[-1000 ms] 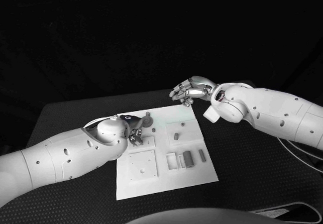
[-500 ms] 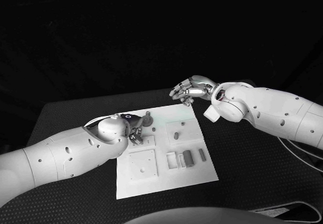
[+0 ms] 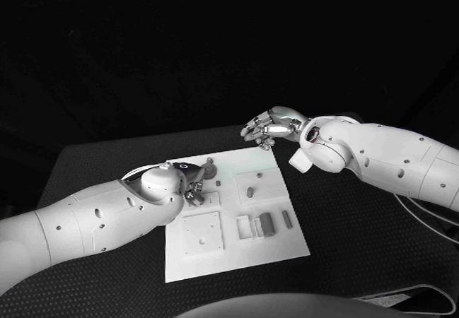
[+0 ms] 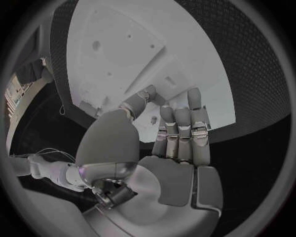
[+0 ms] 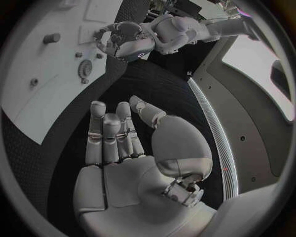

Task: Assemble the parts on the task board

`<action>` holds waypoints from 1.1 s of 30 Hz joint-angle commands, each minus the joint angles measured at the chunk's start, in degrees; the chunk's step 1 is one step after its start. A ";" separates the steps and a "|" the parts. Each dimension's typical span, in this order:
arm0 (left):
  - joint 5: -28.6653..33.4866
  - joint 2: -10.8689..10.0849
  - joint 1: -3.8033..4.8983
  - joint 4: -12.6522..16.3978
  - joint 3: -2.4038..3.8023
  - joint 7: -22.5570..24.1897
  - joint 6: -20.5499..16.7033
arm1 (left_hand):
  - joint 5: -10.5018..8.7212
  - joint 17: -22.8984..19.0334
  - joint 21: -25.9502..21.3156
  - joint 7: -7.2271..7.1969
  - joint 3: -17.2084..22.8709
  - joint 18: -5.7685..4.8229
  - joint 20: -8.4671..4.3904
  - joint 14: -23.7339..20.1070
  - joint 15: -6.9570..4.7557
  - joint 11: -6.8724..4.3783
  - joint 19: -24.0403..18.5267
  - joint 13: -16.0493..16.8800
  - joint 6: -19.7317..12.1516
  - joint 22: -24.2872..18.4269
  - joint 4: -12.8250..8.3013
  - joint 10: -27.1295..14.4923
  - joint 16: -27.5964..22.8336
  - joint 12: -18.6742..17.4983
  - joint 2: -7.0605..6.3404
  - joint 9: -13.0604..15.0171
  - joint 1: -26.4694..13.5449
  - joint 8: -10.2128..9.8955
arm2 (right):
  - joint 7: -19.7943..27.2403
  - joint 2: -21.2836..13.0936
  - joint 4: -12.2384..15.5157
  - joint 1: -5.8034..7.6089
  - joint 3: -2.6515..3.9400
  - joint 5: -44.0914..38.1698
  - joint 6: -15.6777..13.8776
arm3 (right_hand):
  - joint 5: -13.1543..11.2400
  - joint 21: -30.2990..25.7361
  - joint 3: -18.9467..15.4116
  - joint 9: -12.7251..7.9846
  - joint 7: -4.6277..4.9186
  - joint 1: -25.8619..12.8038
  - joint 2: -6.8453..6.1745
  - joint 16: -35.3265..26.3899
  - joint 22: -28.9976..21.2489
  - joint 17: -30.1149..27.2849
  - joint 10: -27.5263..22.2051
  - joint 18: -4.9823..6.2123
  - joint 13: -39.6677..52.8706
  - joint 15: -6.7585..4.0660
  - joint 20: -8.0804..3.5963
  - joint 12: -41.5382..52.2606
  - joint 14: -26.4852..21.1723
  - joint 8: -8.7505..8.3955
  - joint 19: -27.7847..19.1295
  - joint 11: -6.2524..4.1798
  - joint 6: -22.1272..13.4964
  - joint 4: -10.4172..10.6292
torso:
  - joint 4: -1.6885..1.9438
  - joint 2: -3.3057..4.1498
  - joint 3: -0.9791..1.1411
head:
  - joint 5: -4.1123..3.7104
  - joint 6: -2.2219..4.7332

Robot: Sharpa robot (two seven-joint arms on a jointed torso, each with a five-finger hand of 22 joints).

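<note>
White task board lies mid-table as the left hand works at its far left corner, fingers curled over small parts; whether it grips one cannot be told. The right hand hovers empty, fingers loosely apart, beyond the far right corner. A blind grasp could knock pieces askew.

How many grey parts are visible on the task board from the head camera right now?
7: block and slim bar side by side near the front right, peg and two small pieces mid-board, round disc and small piece at the far edge. The left robot hand may hide others.
</note>
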 commanded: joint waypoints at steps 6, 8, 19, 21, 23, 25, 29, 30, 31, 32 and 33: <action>-0.10 0.02 0.01 0.12 -0.17 0.54 1.94 | -0.28 0.09 -0.24 0.53 0.19 -0.84 0.06 -0.38 0.09 0.42 -0.31 0.13 0.30 -0.07 0.08 -0.12 -0.27 -0.06 -0.43 0.15 0.40 -0.01 | 0.38 0.11 -0.07 -0.08 0.02 -0.41 0.86 | 0.21 -0.40 -0.21 -0.07 0.37 -0.60 -0.16 -0.27 0.67 -0.09 -0.09 0.68 -0.09 -0.39 -0.05 0.33 0.10 -0.30 0.26 0.09 -0.26 0.12 | 0.03 0.00 0.00 | -0.07 -0.18; -0.10 -0.08 0.01 0.17 -0.19 0.50 1.82 | -0.29 0.09 -0.24 0.53 0.19 -0.84 0.06 -0.38 0.09 0.42 -0.31 0.13 0.32 -0.07 0.08 -0.12 -0.27 -0.06 -0.42 0.16 0.40 -0.01 | 0.36 0.10 -0.08 -0.09 0.02 -0.41 0.88 | 0.21 -0.40 -0.21 -0.07 0.37 -0.60 -0.16 -0.27 0.67 -0.09 -0.09 0.68 -0.09 -0.39 -0.05 0.33 0.10 -0.31 0.26 0.10 -0.26 0.12 | 0.03 0.00 0.00 | -0.07 -0.18; -0.26 -0.42 0.01 0.34 -0.19 0.27 0.82 | -0.34 0.11 -0.23 0.52 0.18 -0.84 0.08 -0.39 0.10 0.41 -0.30 0.16 0.41 -0.08 0.15 -0.14 -0.26 -0.04 -0.39 0.21 0.36 0.03 | 0.41 0.21 -0.19 -0.19 0.01 -0.40 0.96 | 0.21 -0.41 -0.21 -0.08 0.38 -0.64 -0.17 -0.27 0.67 -0.09 -0.10 0.68 -0.10 -0.37 -0.05 0.34 0.10 -0.31 0.27 0.11 -0.26 0.12 | 0.03 -0.01 -0.02 | -0.12 -0.19; -0.27 -0.38 0.00 0.33 -0.19 0.15 0.48 | -0.34 0.12 -0.22 0.52 0.16 -0.84 0.09 -0.39 0.10 0.41 -0.30 0.16 0.42 -0.08 0.18 -0.13 -0.25 -0.04 -0.38 0.22 0.32 0.04 | 0.40 0.18 -0.16 -0.20 0.01 -0.40 0.95 | 0.21 -0.41 -0.21 -0.08 0.38 -0.65 -0.17 -0.27 0.67 -0.09 -0.10 0.68 -0.11 -0.37 -0.05 0.34 0.10 -0.31 0.27 0.11 -0.26 0.12 | -0.03 0.00 0.00 | -0.10 -0.14; -0.29 -0.44 0.00 0.35 -0.18 0.08 0.19 | -0.36 0.13 -0.21 0.52 0.14 -0.84 0.09 -0.38 0.10 0.40 -0.28 0.17 0.43 -0.08 0.23 -0.13 -0.25 -0.03 -0.40 0.23 0.27 0.03 | 0.40 0.20 -0.19 -0.21 0.01 -0.40 0.92 | 0.21 -0.41 -0.21 -0.08 0.38 -0.66 -0.17 -0.27 0.67 -0.09 -0.10 0.68 -0.11 -0.37 -0.05 0.34 0.10 -0.32 0.27 0.11 -0.26 0.12 | 0.00 0.00 -0.02 | -0.10 -0.14; -0.29 -0.40 0.00 0.31 -0.18 0.06 -0.14 | -0.38 0.14 -0.20 0.52 0.10 -0.84 0.10 -0.36 0.10 0.41 -0.26 0.19 0.42 -0.09 0.34 -0.12 -0.23 -0.01 -0.45 0.24 0.15 0.02 | 0.41 0.20 -0.19 -0.21 0.01 -0.40 0.92 | 0.21 -0.41 -0.21 -0.09 0.38 -0.67 -0.18 -0.27 0.67 -0.09 -0.10 0.68 -0.11 -0.37 -0.05 0.35 0.10 -0.32 0.27 0.11 -0.26 0.12 | 0.03 0.01 -0.03 | -0.12 -0.14; -0.29 -0.36 0.00 0.33 -0.18 0.06 -0.39 | -1.22 0.19 -0.18 0.52 -0.09 -0.84 0.06 -0.33 0.08 0.40 -0.19 0.25 0.37 -0.12 0.81 -0.10 -0.23 0.02 -0.82 0.32 -0.29 -0.04 | 0.41 0.17 -0.16 -0.21 0.01 -0.40 0.91 | 0.21 -0.41 -0.21 -0.09 0.39 -0.68 -0.18 -0.27 0.67 -0.09 -0.10 0.68 -0.12 -0.36 -0.05 0.35 0.10 -0.32 0.27 0.12 -0.27 0.12 | 0.01 0.00 0.00 | -0.14 -0.07; -0.29 -0.35 0.00 0.33 -0.18 0.06 -0.36 | -1.35 0.20 -0.18 0.52 -0.12 -0.84 0.06 -0.32 0.08 0.40 -0.19 0.25 0.36 -0.13 0.91 -0.10 -0.24 0.02 -0.90 0.33 -0.36 -0.06 | 0.40 0.17 -0.16 -0.21 0.01 -0.40 0.91 | 0.21 -0.41 -0.21 -0.09 0.39 -0.68 -0.19 -0.27 0.67 -0.09 -0.10 0.68 -0.12 -0.36 -0.05 0.35 0.10 -0.32 0.27 0.12 -0.27 0.12 | 0.01 0.00 0.01 | -0.13 -0.08; -0.29 -0.35 0.00 0.32 -0.18 0.05 -0.40 | -1.51 0.20 -0.18 0.52 -0.15 -0.84 0.05 -0.31 0.07 0.40 -0.19 0.26 0.34 -0.14 1.00 -0.10 -0.25 0.01 -1.00 0.35 -0.44 -0.08 | 0.40 0.17 -0.17 -0.21 0.01 -0.40 0.91 | 0.21 -0.42 -0.21 -0.09 0.39 -0.69 -0.19 -0.27 0.67 -0.09 -0.11 0.68 -0.12 -0.36 -0.05 0.35 0.10 -0.32 0.27 0.12 -0.27 0.12 | 0.01 0.00 0.02 | -0.12 -0.08; -0.29 -0.33 0.00 0.31 -0.18 0.04 -0.42 | -1.61 0.21 -0.18 0.52 -0.18 -0.84 0.04 -0.31 0.07 0.40 -0.18 0.27 0.33 -0.15 1.06 -0.10 -0.25 0.01 -1.06 0.36 -0.49 -0.09 | 0.40 0.17 -0.16 -0.21 0.01 -0.40 0.91 | 0.21 -0.42 -0.21 -0.09 0.39 -0.69 -0.20 -0.27 0.67 -0.10 -0.11 0.68 -0.12 -0.36 -0.05 0.35 0.10 -0.32 0.27 0.12 -0.27 0.12 | 0.01 -0.01 0.03 | -0.12 -0.07; -0.29 -0.31 0.00 0.31 -0.18 0.04 -0.41 | -1.67 0.21 -0.19 0.52 -0.20 -0.84 0.05 -0.32 0.07 0.40 -0.18 0.27 0.32 -0.15 1.11 -0.11 -0.26 0.01 -1.11 0.36 -0.54 -0.10 | 0.39 0.16 -0.15 -0.21 0.01 -0.40 0.91 | 0.21 -0.42 -0.22 -0.09 0.39 -0.70 -0.20 -0.27 0.67 -0.10 -0.11 0.68 -0.12 -0.36 -0.05 0.35 0.09 -0.32 0.27 0.12 -0.27 0.12 | 0.01 -0.01 0.03 | -0.12 -0.07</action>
